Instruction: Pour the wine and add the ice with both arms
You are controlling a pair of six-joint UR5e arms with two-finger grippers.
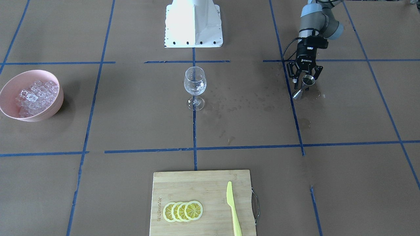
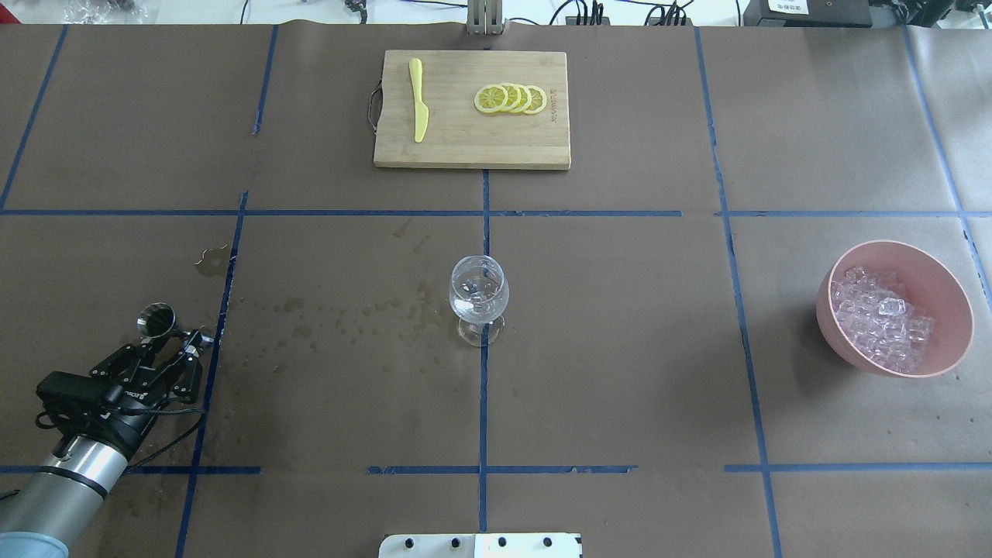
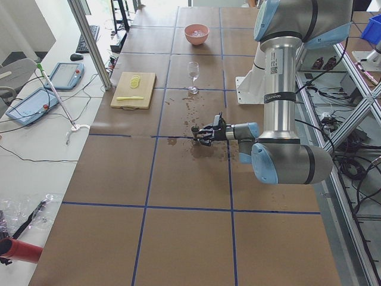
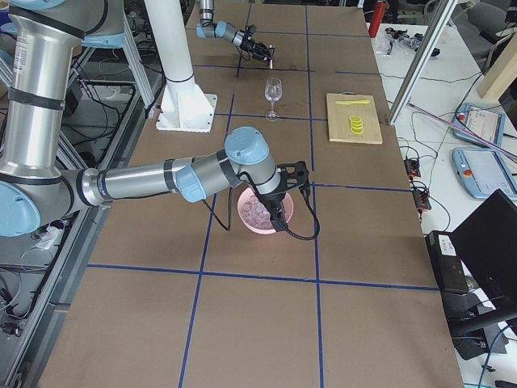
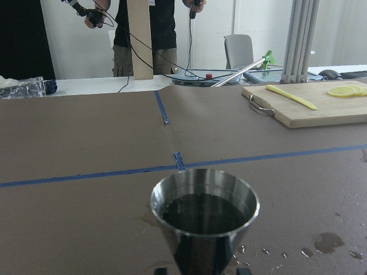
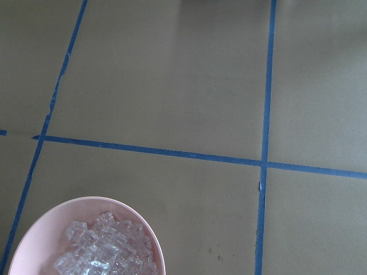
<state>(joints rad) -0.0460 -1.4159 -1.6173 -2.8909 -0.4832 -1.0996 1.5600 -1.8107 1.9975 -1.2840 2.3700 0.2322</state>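
1. The bench [image 2: 620, 349] is covered in brown paper gridded with blue tape. Damp spots [image 2: 341, 318] are scattered between its centre and its left end.
2. The right arm [image 4: 137, 182] shows only in the side view. The right tool [image 4: 277, 212] hangs over the pink bowl [image 2: 949, 287], its fingers apart.
3. The left arm [image 2: 70, 473] is cut off at the overhead view's corner. The left tool [image 1: 304, 86] is part open around the narrow waist of a steel jigger [image 5: 203, 229].
4. The cutting board [image 2: 465, 143] lies at the far edge, with overlapping lemon slices [image 2: 511, 98] and a yellow knife [image 2: 418, 101] on it.
5. The bowl sits at the right end, heaped with ice [image 2: 880, 318].
6. The wine glass [image 2: 479, 291] stands upright at the centre; its contents are unclear.
7. It looks dark in the jigger's upper cup. The lower cup is cut off in the wrist view.
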